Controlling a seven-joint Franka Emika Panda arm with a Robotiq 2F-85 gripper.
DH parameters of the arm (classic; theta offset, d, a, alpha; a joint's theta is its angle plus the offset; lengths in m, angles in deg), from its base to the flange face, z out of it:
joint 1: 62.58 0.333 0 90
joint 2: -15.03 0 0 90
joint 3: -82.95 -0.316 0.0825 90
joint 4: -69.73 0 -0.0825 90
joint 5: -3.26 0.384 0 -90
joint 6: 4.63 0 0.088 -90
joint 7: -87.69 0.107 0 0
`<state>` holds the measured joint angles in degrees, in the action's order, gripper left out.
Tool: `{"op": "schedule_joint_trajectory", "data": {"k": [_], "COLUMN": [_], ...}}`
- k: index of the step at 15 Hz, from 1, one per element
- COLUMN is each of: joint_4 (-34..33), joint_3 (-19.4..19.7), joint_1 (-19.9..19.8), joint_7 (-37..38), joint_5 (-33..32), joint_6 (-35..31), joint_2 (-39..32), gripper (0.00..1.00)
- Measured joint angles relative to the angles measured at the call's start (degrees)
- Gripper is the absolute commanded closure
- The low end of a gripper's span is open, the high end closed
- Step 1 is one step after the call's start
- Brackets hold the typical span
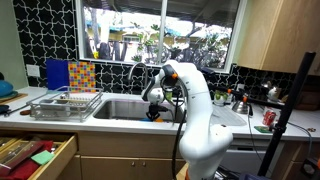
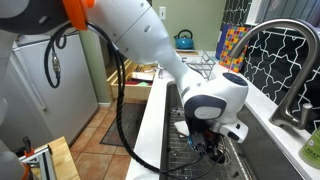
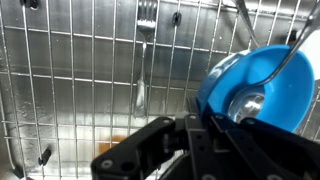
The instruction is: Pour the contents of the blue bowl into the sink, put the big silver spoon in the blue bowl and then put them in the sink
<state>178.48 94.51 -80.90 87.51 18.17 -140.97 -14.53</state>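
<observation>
The blue bowl sits low in the sink over the wire grid, with the big silver spoon lying inside it and its handle sticking up over the rim. My gripper is down in the sink and its fingers close on the bowl's near rim. In both exterior views the arm reaches down into the sink, and the gripper is low in the basin. A little blue of the bowl shows below the gripper.
A fork lies on the sink grid. The faucet stands behind the basin. A wire dish rack sits on the counter beside the sink. A red can and an open drawer are nearby.
</observation>
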Motion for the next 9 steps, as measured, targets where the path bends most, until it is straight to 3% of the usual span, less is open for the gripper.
{"op": "schedule_joint_trajectory", "data": {"k": [9], "joint_4": [-4.51], "joint_3": [-2.18], "joint_1": [-2.99], "joint_7": [-1.19], "joint_5": [2.02], "joint_6": [-4.24], "joint_2": [-8.61], "gripper": [0.99]}}
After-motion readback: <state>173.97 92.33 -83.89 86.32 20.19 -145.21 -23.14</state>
